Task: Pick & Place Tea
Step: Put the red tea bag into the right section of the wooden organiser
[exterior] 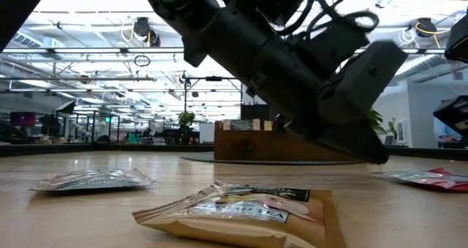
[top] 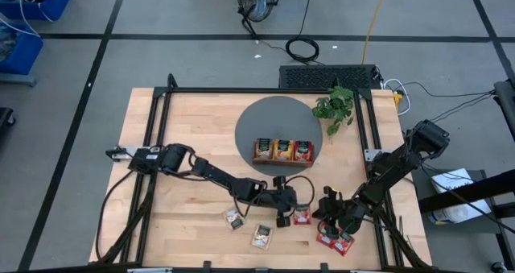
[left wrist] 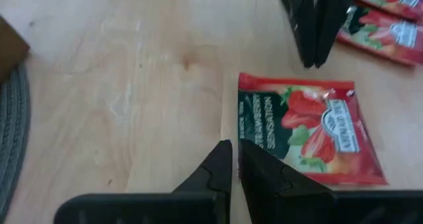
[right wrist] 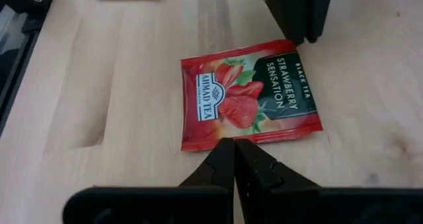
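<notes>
table (top: 185, 136): I see a pale wooden top in a black frame, both arms reaching in over its near half.
mat (top: 261, 116): a round grey mat lies at the far middle, with a small green plant (top: 336, 105) at its right edge.
tray (top: 283, 151): the brown three-compartment box stands on the near edge of the mat; I see sachets standing in all three sections (how many, I cannot count).
left arm: it stretches from the left side across to the near middle, and the left gripper (left wrist: 233, 159) hangs low just beside the left edge of a red strawberry sachet (left wrist: 305, 128). Its fingers are all but pressed together and nothing is between them.
right arm: it comes in from the right, and the right gripper (right wrist: 234, 156) is down by the right edge of that same red sachet, fingers fully closed and empty.
tea on the table: the red sachet lies flat between the two grippers at near middle; two more red sachets (top: 335, 241) lie near right, and two pale sachets (top: 248, 227) lie near left.
step in hand: I judge this is the approach to the red sachet, no grasp made yet.
next move: I think one gripper has to spread its fingers, drop over a sachet edge and pinch it (the packet lies flat, so catching an edge is the hard part), then carry it to the tray.
</notes>
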Available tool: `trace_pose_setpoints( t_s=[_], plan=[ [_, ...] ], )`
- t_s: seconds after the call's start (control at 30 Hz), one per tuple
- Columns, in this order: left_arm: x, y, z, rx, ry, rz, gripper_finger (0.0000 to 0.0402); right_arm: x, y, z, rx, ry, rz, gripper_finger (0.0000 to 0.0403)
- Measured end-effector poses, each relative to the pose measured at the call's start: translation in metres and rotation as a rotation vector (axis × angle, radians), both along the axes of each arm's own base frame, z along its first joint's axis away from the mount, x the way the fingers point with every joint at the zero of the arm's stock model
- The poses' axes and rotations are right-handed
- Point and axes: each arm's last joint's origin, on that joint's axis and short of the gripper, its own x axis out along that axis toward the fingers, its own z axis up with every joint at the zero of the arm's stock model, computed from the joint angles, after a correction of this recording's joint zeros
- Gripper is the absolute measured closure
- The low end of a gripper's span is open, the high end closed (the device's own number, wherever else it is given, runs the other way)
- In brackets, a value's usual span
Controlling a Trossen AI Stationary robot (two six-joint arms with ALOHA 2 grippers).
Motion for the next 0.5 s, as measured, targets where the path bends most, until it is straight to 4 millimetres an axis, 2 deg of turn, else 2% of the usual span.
trace_pose_setpoints(
  t_s=[0.2, 0.33, 0.5],
  plan=[
    [0.001, -0.005, 0.006, -0.026, -0.041, -0.082, 0.0371, 0.0, 0.0, 0.0, -0.04, -0.01, 0.035, 0.0403],
    [-0.003, -0.026, 0.018, -0.123, -0.069, -0.228, 0.0371, -0.001, 0.003, 0.001, -0.15, -0.048, 0.154, 0.0403],
    [-0.011, -0.049, 0.02, -0.195, -0.066, -0.302, 0.0371, 0.001, -0.002, 0.005, -0.216, -0.103, 0.094, 0.0403]
  ],
)
